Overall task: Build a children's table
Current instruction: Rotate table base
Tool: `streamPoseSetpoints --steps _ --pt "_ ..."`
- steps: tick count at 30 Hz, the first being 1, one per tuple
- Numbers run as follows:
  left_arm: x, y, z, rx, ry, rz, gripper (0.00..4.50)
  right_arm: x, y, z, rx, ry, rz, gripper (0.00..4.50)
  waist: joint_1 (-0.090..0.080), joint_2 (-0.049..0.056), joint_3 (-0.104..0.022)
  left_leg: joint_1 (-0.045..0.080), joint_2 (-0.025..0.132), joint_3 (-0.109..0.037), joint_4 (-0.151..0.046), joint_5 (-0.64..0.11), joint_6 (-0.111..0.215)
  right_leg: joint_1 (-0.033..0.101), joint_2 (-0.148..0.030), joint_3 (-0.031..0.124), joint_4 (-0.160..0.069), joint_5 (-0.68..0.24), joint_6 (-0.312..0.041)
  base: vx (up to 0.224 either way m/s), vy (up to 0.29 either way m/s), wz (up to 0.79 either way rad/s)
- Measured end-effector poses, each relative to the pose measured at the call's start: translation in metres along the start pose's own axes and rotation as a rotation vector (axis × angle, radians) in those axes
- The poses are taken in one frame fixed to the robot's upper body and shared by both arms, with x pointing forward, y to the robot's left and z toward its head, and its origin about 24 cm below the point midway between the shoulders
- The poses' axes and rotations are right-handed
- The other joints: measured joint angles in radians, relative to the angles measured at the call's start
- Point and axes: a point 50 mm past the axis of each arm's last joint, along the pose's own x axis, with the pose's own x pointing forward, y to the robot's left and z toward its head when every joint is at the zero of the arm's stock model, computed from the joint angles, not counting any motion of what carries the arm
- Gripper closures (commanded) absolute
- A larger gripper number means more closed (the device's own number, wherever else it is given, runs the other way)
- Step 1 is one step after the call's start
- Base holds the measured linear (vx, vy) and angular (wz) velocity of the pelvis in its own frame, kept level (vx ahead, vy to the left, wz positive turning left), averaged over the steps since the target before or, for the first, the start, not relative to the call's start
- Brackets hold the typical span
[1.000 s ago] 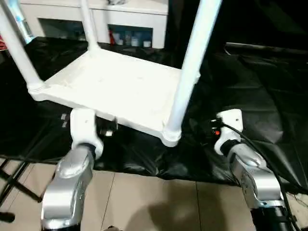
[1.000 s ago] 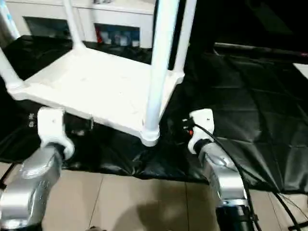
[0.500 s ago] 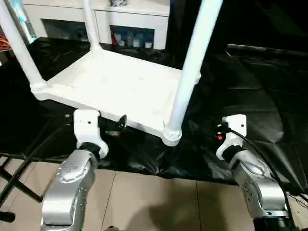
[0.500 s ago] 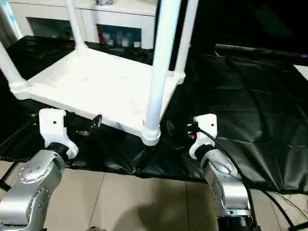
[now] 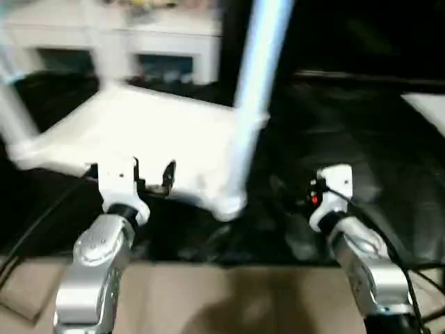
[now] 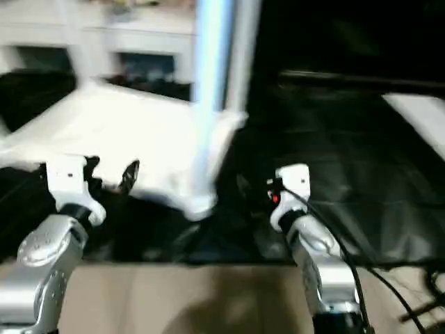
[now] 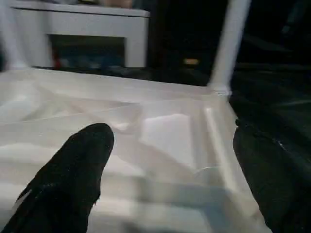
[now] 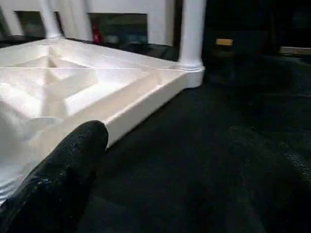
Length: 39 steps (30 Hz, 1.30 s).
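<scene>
While the tabletop (image 5: 146, 132) lies upside down w/ legs (image 5: 252, 104) up, left gripper (image 5: 149, 179) hangs released at its near edge, right gripper (image 8: 160, 160) released beside its corner.

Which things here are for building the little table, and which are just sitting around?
For the job:
- white tabletop, lying upside down
- white legs standing up from its corners
- left pincer, open, near the tabletop's edge
- right pincer, open, over the black cloth

Just sitting around:
- black cloth under everything
- white cabinet at the back
</scene>
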Motion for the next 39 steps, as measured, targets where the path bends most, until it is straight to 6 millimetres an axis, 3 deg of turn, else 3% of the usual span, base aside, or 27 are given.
streamPoseSetpoints --steps 1,2,3,4,5,6,7,8,9,10,11,12,13,14,15,16,17,18,20,21,24,25,27,32,36,39 --pt "0.000 -0.003 0.000 -0.001 0.000 -0.011 0.01 -0.001 -0.002 -0.002 -0.007 0.012 -0.008 0.02 0.007 0.013 -0.004 -0.008 -0.006 -0.005 0.004 -0.005 0.015 0.009 0.009 0.002 -0.006 -0.003 0.000 0.183 -0.028 0.04" --pt "0.000 -0.002 0.000 0.000 0.001 -0.011 0.01 -0.001 -0.003 -0.003 -0.013 0.019 -0.010 0.02 0.018 0.024 -0.010 -0.014 -0.010 -0.012 0.004 -0.001 0.011 0.017 0.020 0.003 -0.015 -0.004 -0.001 0.166 0.000 0.08" --pt "-0.001 0.001 0.000 0.007 0.002 0.000 0.01 -0.001 -0.001 -0.003 -0.019 0.019 -0.004 0.02 0.025 0.039 -0.022 -0.013 -0.008 -0.023 -0.001 0.018 -0.004 0.027 0.030 -0.003 -0.034 -0.004 0.000 0.209 0.023 0.03" --pt "-0.001 0.004 0.000 0.012 0.001 0.010 0.01 0.001 0.003 -0.003 -0.017 0.016 0.010 0.02 0.021 0.035 -0.028 -0.008 -0.008 -0.033 -0.007 0.015 -0.020 0.030 0.030 -0.004 -0.040 -0.007 -0.003 0.209 0.023 0.03" --pt "-0.002 0.007 0.000 0.013 0.001 0.020 0.01 0.003 0.009 -0.004 -0.010 0.014 0.028 0.02 0.015 0.032 -0.030 -0.001 -0.015 -0.039 -0.018 0.012 -0.020 0.022 0.027 -0.004 -0.037 -0.016 -0.016 0.263 0.003 0.12" --pt "-0.004 0.013 -0.001 0.017 0.008 0.044 0.01 0.007 0.017 -0.002 -0.004 0.006 0.062 0.02 0.005 0.019 -0.033 0.010 -0.030 -0.043 -0.027 0.003 -0.017 -0.003 0.020 -0.001 0.017 -0.033 -0.048 0.257 -0.041 0.05" --pt "-0.005 0.016 -0.002 0.020 0.013 0.055 0.01 0.008 0.020 -0.002 -0.001 0.002 0.074 0.02 -0.004 0.018 -0.034 0.020 -0.035 -0.050 -0.026 -0.008 -0.018 -0.032 0.016 0.005 0.071 -0.036 -0.040 0.257 -0.041 0.05" --pt "-0.005 0.016 -0.002 0.019 0.012 0.057 0.01 0.008 0.020 -0.002 -0.001 0.004 0.075 0.02 -0.013 0.011 -0.039 0.030 -0.043 -0.054 -0.027 -0.018 -0.009 -0.069 0.015 0.014 0.107 -0.038 -0.021 0.204 -0.066 -0.14" --pt "-0.005 0.015 -0.002 0.016 0.009 0.054 0.01 0.007 0.018 -0.002 -0.005 0.005 0.072 0.02 -0.027 -0.008 -0.046 0.042 -0.062 -0.057 -0.029 -0.033 -0.011 -0.117 0.003 0.030 0.101 -0.027 -0.005 0.164 -0.062 -0.17" --pt "-0.005 0.014 -0.001 0.015 0.001 0.047 0.01 0.006 0.017 -0.002 -0.010 0.004 0.068 0.02 -0.036 -0.033 -0.049 0.047 -0.086 -0.053 -0.020 -0.048 0.002 -0.125 -0.014 0.057 0.049 0.028 -0.008 0.164 -0.062 -0.17" --pt "-0.003 0.009 -0.002 0.002 0.005 0.032 0.01 0.001 0.010 -0.005 -0.014 0.018 0.044 0.02 -0.043 -0.042 -0.046 0.036 -0.091 -0.050 0.018 -0.071 0.049 -0.118 -0.003 0.080 0.068 0.013 0.001 0.164 -0.039 0.10" --pt "-0.002 -0.001 -0.005 -0.012 0.012 -0.011 0.01 -0.003 0.000 -0.010 -0.016 0.042 0.010 0.02 -0.035 -0.036 -0.047 0.012 -0.094 -0.063 0.085 -0.068 0.108 -0.099 0.014 0.100 0.064 0.005 -0.005 0.176 -0.028 0.20" --pt "-0.002 -0.003 -0.005 -0.009 0.015 -0.022 0.01 -0.004 -0.003 -0.009 -0.019 0.041 -0.005 0.02 -0.031 -0.036 -0.047 -0.020 -0.102 -0.068 0.122 -0.049 0.106 -0.088 0.023 0.109 0.056 0.005 -0.005 0.176 -0.028 0.20" --pt "-0.002 -0.001 -0.005 -0.004 0.015 -0.018 0.01 -0.003 -0.003 -0.007 -0.021 0.032 -0.004 0.02 -0.023 -0.035 -0.047 -0.050 -0.106 -0.069 0.110 -0.022 0.071 -0.080 0.031 0.108 0.052 0.005 -0.005 0.000 0.000 0.00" --pt "-0.002 0.002 -0.004 0.002 0.011 -0.009 0.01 -0.001 -0.001 -0.003 -0.025 0.018 0.006 0.02 -0.004 -0.021 -0.049 -0.078 -0.098 -0.070 0.039 0.036 0.036 -0.077 0.053 0.097 0.056 0.004 -0.006 -0.148 0.009 -0.08" --pt "-0.003 0.005 -0.003 0.007 0.006 0.003 0.01 0.001 0.001 0.000 -0.030 0.007 0.018 0.02 0.012 -0.003 -0.048 -0.101 -0.085 -0.075 0.010 0.071 -0.010 -0.077 0.071 0.075 0.062 0.002 -0.010 -0.148 0.009 -0.08" --pt "-0.006 0.012 -0.004 0.011 0.008 0.027 0.01 0.003 0.006 -0.001 -0.019 0.003 0.035 0.02 0.020 0.000 -0.046 -0.117 -0.070 -0.077 0.012 0.086 -0.008 -0.076 0.077 0.059 0.059 0.002 -0.012 -0.197 -0.010 -0.27" --pt "-0.010 0.021 -0.007 0.024 0.017 0.057 0.01 0.006 0.018 -0.002 -0.011 0.003 0.081 0.02 0.023 0.007 -0.042 -0.124 -0.057 -0.081 0.022 0.086 -0.006 -0.074 0.074 0.037 0.058 0.001 -0.013 -0.106 -0.023 -0.17" --pt "-0.013 0.030 -0.009 0.046 0.021 0.074 0.01 0.006 0.025 -0.007 -0.007 0.016 0.111 0.02 0.027 0.011 -0.038 -0.125 -0.055 -0.071 0.020 0.083 0.004 -0.072 0.064 0.034 0.045 0.001 -0.017 -0.053 -0.012 -0.09" --pt "-0.014 0.031 -0.008 0.055 0.009 0.068 0.01 0.004 0.024 -0.009 -0.011 0.025 0.110 0.02 0.030 0.013 -0.036 -0.121 -0.054 -0.054 0.010 0.090 0.008 -0.069 0.055 0.029 0.039 0.001 -0.023 -0.065 0.049 0.05" --pt "-0.010 0.021 -0.004 0.068 -0.002 -0.063 0.01 0.001 0.011 -0.005 -0.005 0.019 0.104 0.02 0.043 0.006 -0.017 -0.092 -0.045 -0.012 -0.012 0.093 0.005 -0.056 0.038 0.028 0.025 0.008 -0.020 -0.082 0.042 0.07" --pt "-0.008 0.018 -0.003 0.070 -0.002 -0.122 0.01 0.003 0.008 -0.002 -0.012 0.018 0.109 0.02 0.044 0.006 -0.012 -0.086 -0.043 -0.005 -0.016 0.093 0.005 -0.052 0.035 0.028 0.021 0.007 -0.017 -0.100 0.040 0.04" --pt "-0.004 0.018 -0.001 0.097 0.015 -0.249 0.01 0.010 0.004 0.003 -0.024 0.003 0.107 0.02 0.041 0.009 -0.009 -0.080 -0.043 -0.005 -0.021 0.092 0.005 -0.044 0.032 0.023 0.008 0.007 -0.016 -0.083 0.062 -0.09" --pt "-0.005 0.010 -0.017 0.175 0.125 -0.552 0.01 0.011 -0.004 0.007 -0.076 0.026 0.163 0.02 0.030 0.009 -0.008 -0.081 -0.048 0.003 -0.025 0.093 0.005 -0.047 0.022 0.025 -0.005 0.019 -0.013 -0.038 0.049 -0.10" --pt "0.001 0.010 -0.015 0.259 0.194 -0.778 0.01 0.020 -0.010 0.027 -0.151 0.015 0.263 0.02 0.021 -0.004 -0.004 -0.086 -0.047 0.013 -0.025 0.093 0.005 -0.052 0.018 0.028 -0.008 0.038 -0.013 0.000 0.000 0.00" --pt "0.010 0.013 -0.012 0.290 0.225 -0.835 0.01 0.022 -0.012 0.027 -0.207 0.033 0.313 0.02 0.024 -0.006 -0.005 -0.085 -0.046 0.017 -0.025 0.093 0.005 -0.060 0.016 0.028 -0.008 0.047 -0.013 0.000 0.000 0.00"
